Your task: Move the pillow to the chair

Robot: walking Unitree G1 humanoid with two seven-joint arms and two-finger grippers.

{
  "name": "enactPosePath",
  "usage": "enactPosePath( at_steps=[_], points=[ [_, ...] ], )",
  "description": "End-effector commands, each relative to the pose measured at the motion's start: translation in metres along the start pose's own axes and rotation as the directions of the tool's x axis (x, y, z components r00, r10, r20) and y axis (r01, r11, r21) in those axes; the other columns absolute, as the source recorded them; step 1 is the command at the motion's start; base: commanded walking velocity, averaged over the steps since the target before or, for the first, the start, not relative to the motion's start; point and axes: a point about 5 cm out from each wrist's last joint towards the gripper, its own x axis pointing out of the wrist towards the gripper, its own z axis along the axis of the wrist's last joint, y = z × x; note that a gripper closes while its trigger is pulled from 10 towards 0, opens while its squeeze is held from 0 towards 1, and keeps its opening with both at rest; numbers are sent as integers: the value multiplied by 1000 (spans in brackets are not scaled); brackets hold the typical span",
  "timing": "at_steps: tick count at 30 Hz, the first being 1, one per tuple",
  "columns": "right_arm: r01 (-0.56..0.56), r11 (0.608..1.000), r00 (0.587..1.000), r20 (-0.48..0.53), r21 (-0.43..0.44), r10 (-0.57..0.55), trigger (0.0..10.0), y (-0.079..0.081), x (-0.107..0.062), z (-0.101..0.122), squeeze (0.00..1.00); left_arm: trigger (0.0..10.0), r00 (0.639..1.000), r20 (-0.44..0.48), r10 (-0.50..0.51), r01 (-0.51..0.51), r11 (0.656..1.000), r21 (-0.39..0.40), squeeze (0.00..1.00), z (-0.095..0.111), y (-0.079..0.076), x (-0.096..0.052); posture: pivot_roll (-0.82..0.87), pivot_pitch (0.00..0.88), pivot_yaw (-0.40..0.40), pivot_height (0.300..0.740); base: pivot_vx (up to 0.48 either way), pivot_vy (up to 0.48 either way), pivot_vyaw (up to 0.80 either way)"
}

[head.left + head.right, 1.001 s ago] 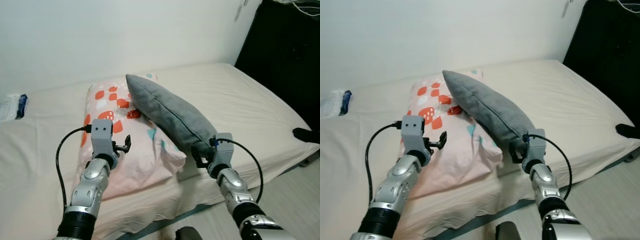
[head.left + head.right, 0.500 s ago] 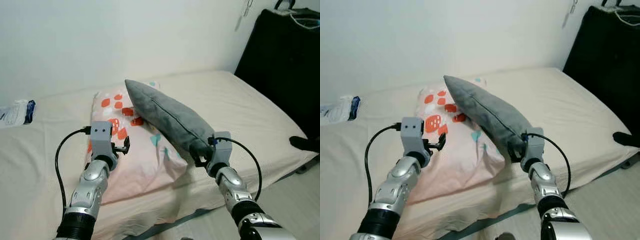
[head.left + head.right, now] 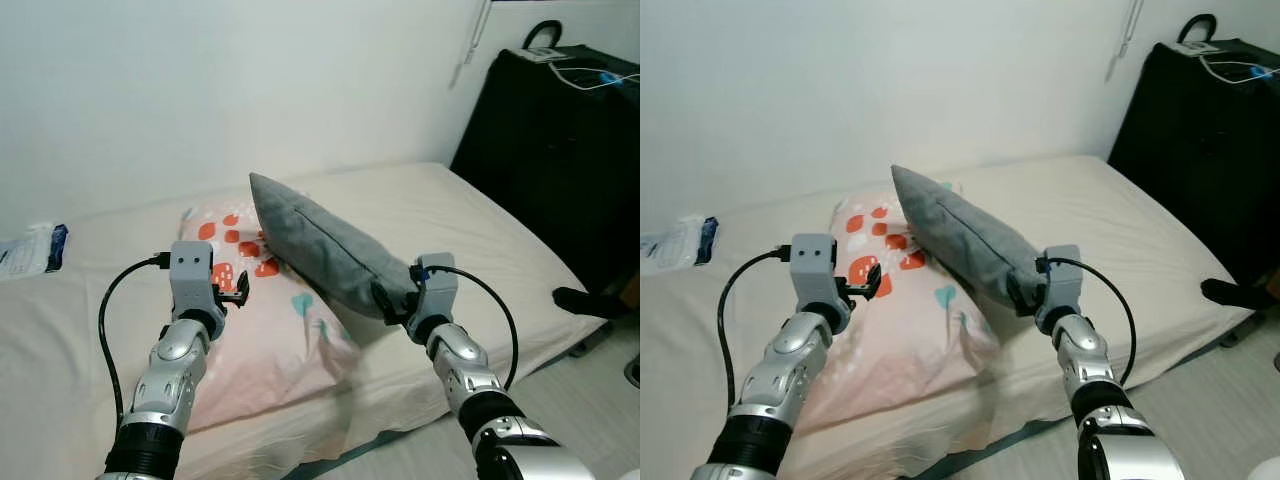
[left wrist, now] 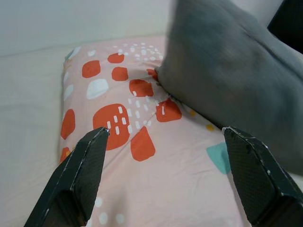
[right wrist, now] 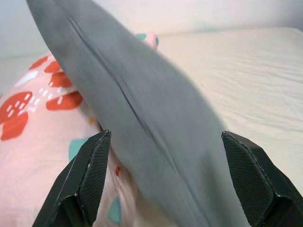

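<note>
The grey pillow (image 3: 325, 248) is behind the right gripper's (image 3: 385, 298) fingertips and covers part of the pink patterned pillow (image 3: 270, 320); in the right wrist view its surface is smeared by blur. At the left edge, a white and blue packet (image 3: 28, 250) is cut off, its print too small to read

A beige bed (image 3: 480, 215) carries a pink patterned pillow (image 3: 275, 330).

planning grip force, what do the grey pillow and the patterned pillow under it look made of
Grey pillow: looks like a matte woven fabric, soft-filled; it has a sewn edge seam. Patterned pillow: smooth thin cloth, probably cotton, wrinkled, printed with red and white shapes.
</note>
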Motion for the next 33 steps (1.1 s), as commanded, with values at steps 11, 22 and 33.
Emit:
enactPosePath(
  at_steps=[11, 22, 33],
  points=[
    [16, 995, 991, 134, 101, -30, 10000, -4, 7, 26, 0, 10000, 999, 18, 26, -26, 1000, -3, 0, 5, 10, 4, 26, 0, -73, 740, 0, 0, 0],
    [3, 999, 934, -356, -45, -19, 10000, 16, -6, -48, 0, 10000, 966, -256, 22, 32, 978, 204, 0, -61, 12, -1, 6, 0, -43, 740, 0, 0, 0],
    [86, 994, 923, -370, -64, -103, 10000, 11, -22, -70, 0, 10000, 918, -397, -1, 41, 995, 92, 0, -112, 3, -24, -11, 0, -64, 740, 0, 0, 0]
  ],
)
